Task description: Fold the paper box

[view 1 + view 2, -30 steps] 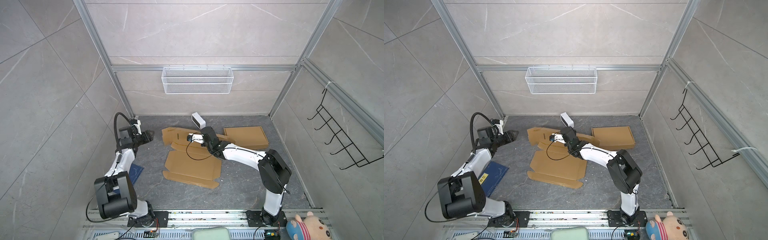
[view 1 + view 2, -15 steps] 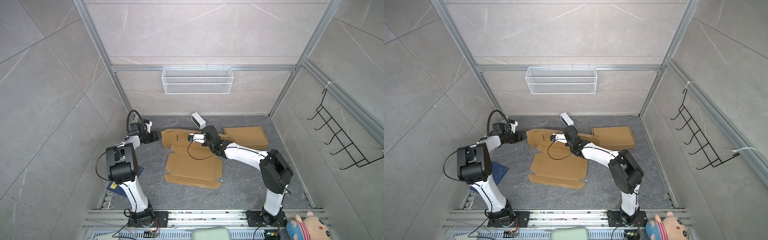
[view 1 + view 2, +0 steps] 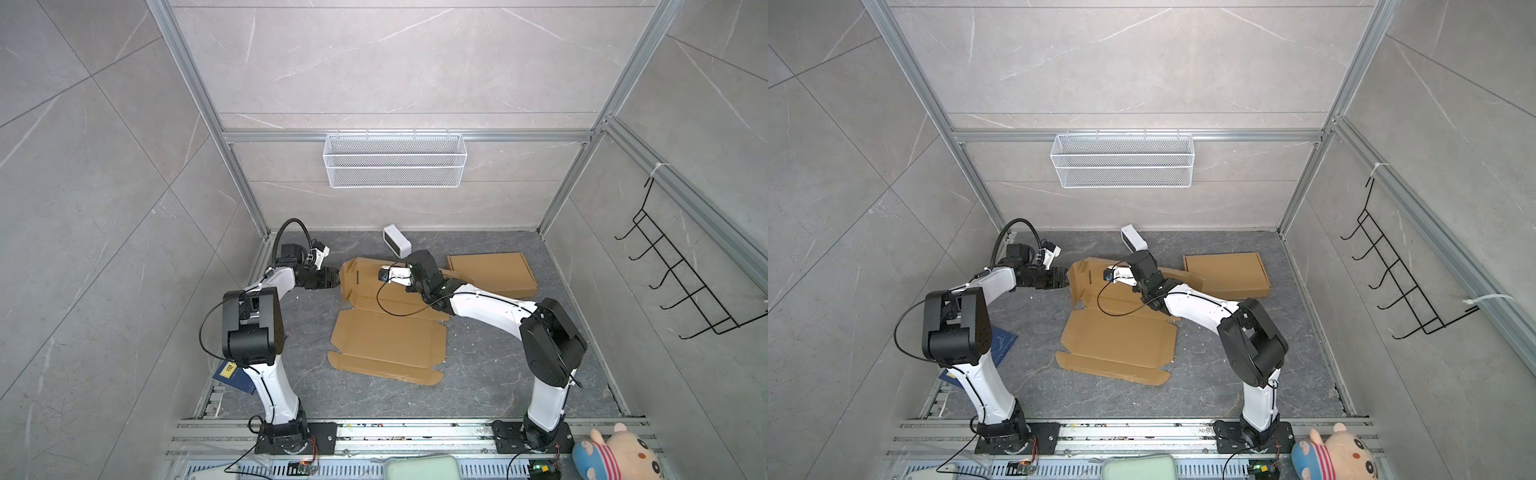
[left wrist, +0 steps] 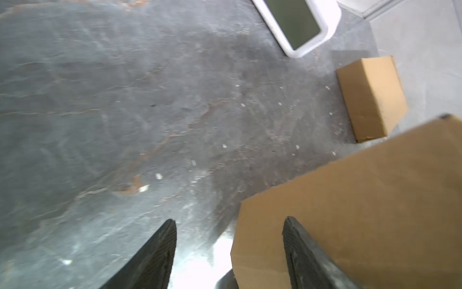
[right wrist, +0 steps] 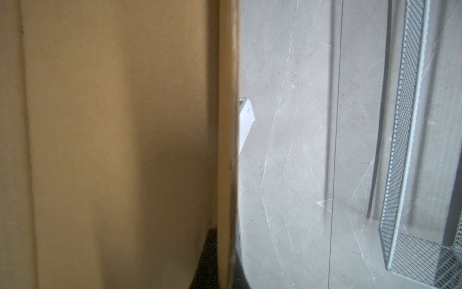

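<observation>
Inside the grey-tiled cell, the dark worktop (image 3: 498, 374) is carrying the paper box (image 3: 386, 336), which is mostly lying flat in the middle as an unfolded blank. Only its far panel (image 3: 365, 274) is standing up. The right gripper (image 5: 225, 262) is pinching that panel's edge, jaws closed tight on the cardboard, as far as the blurred wrist view lets me judge. The left gripper (image 4: 228, 225) is hanging wide open at the panel's left corner, gripping nothing. I'd say the folding is barely beginning: side walls, flaps and lid are all waiting.
</observation>
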Controlling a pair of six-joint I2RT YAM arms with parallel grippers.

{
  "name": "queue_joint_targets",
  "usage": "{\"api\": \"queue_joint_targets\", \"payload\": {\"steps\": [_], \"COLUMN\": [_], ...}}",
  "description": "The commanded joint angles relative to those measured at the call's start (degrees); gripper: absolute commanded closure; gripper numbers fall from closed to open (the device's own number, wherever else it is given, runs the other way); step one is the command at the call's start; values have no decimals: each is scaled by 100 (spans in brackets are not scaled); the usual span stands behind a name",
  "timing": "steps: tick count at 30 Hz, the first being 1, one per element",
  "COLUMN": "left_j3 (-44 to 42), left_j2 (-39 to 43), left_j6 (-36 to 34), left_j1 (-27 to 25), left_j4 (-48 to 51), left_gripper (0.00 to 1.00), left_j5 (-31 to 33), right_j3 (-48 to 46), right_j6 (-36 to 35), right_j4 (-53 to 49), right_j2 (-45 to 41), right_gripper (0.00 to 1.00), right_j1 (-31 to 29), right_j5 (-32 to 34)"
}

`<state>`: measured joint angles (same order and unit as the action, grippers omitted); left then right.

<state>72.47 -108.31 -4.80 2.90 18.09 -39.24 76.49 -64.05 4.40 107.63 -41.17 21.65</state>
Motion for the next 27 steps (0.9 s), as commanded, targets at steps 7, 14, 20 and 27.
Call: {"api": "queue_joint_targets", "payload": {"steps": [7,14,20,27], "left_j3": [-310,-741,-987,-1059], "left_j2": [721,904,1033,952], "left_j6": [-21,411,551,660], "left_j1": [-159,-271,-298,-399], "left_j4": [124,-302,-384,-592], "left_gripper": [29,29,28,28], "left_j5": [-276,-268,-229,-293], "right_j3": [-193,-582,-1262,-1512], "right_j6": [117,-38,-988,-1410], "right_j4": [-36,604,2238,3014], "right_j2": [-288,-311,-154,-116], "right_gripper": [100,100,100,100], "right_j1": [-31,-139,-315,-385], "right_j5": [102,358,884,966]}}
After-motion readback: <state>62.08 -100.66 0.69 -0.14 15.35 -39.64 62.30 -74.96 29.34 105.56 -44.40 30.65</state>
